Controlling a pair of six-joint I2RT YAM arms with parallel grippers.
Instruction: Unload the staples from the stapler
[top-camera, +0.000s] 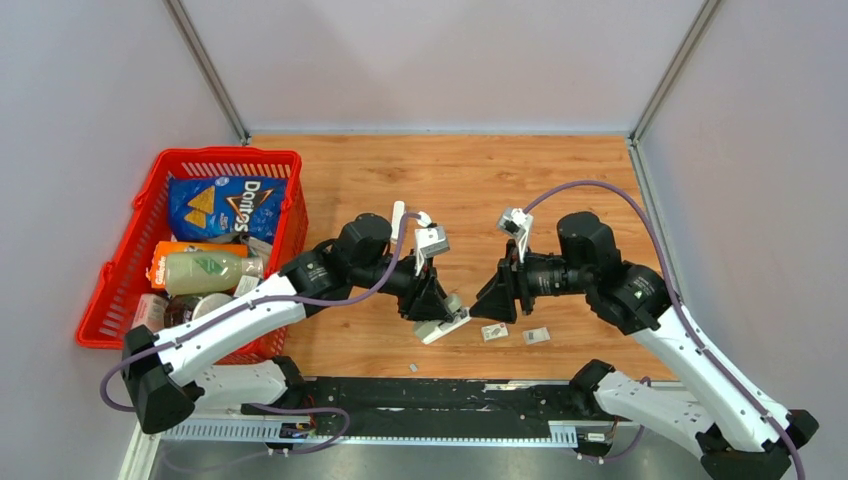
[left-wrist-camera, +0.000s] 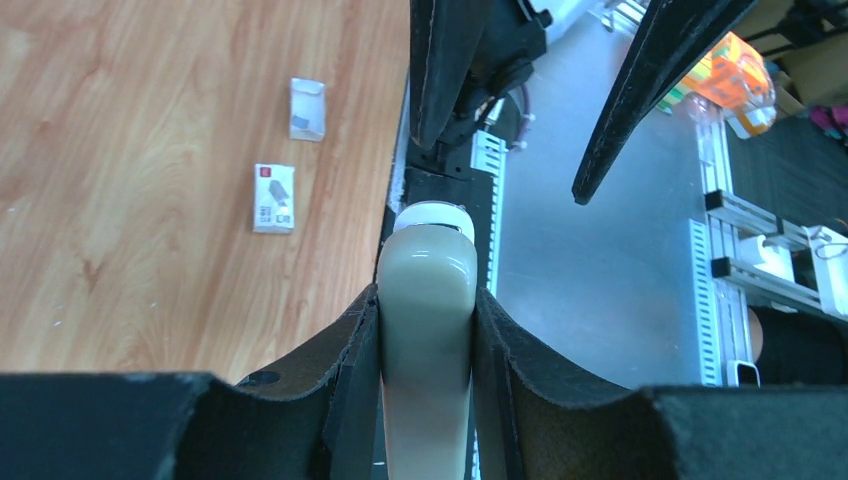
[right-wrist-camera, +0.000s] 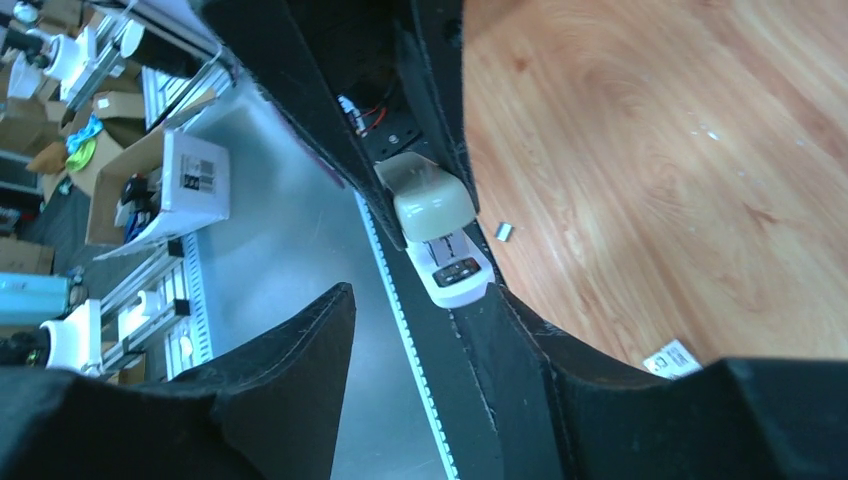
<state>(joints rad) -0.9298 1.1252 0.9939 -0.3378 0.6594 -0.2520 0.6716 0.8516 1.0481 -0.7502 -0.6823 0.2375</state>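
Within the left end effector (left-wrist-camera: 425, 335) sits a beige-topped white stapler (left-wrist-camera: 428, 255).

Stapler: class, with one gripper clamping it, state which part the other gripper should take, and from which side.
Probably the white free end of the stapler, approached from the robot's right by the open right gripper. The left gripper clamps the grey body, and that end sticks out, facing that way.
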